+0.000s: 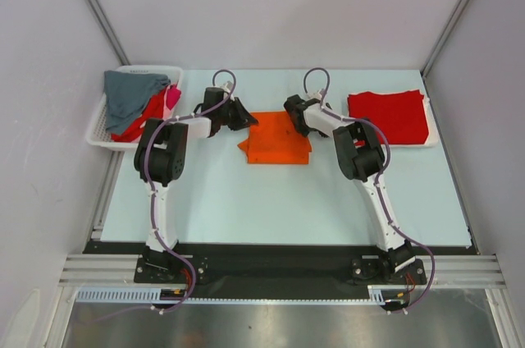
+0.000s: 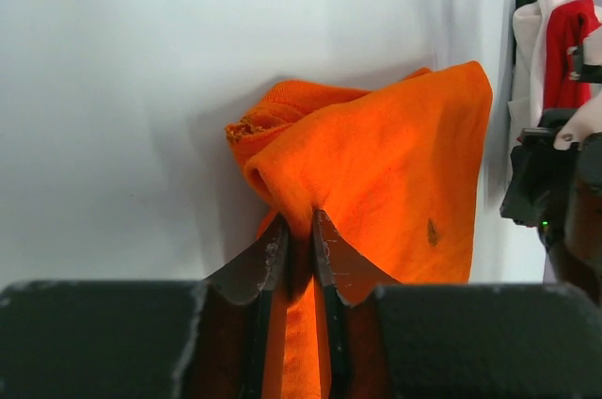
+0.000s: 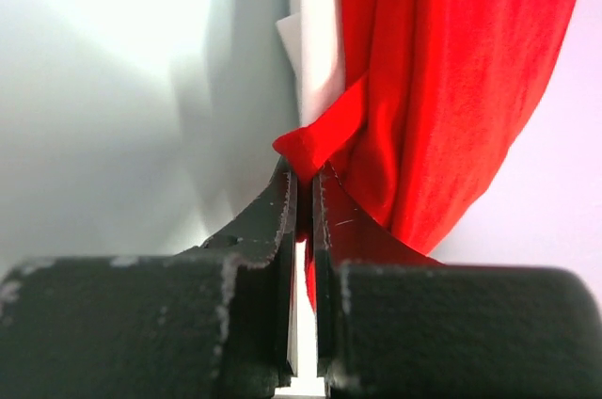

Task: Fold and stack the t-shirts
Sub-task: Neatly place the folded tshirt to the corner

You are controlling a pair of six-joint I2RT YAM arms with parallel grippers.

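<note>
A bright orange t-shirt (image 1: 277,139) lies partly folded in the middle of the table. My left gripper (image 1: 246,116) is at its far left edge, and in the left wrist view it (image 2: 299,220) is shut on a bunched fold of the orange cloth (image 2: 395,164). My right gripper (image 1: 294,110) is at the red t-shirt's left edge. In the right wrist view it (image 3: 303,178) is shut on a red cloth hem (image 3: 442,70). A folded red t-shirt (image 1: 387,115) lies at the back right.
A white mesh basket (image 1: 97,130) at the back left holds a grey tee (image 1: 131,93), a red one (image 1: 152,114) and a pink one (image 1: 172,98). The folded red shirt rests on a white sheet (image 1: 431,130). Grey walls stand on three sides.
</note>
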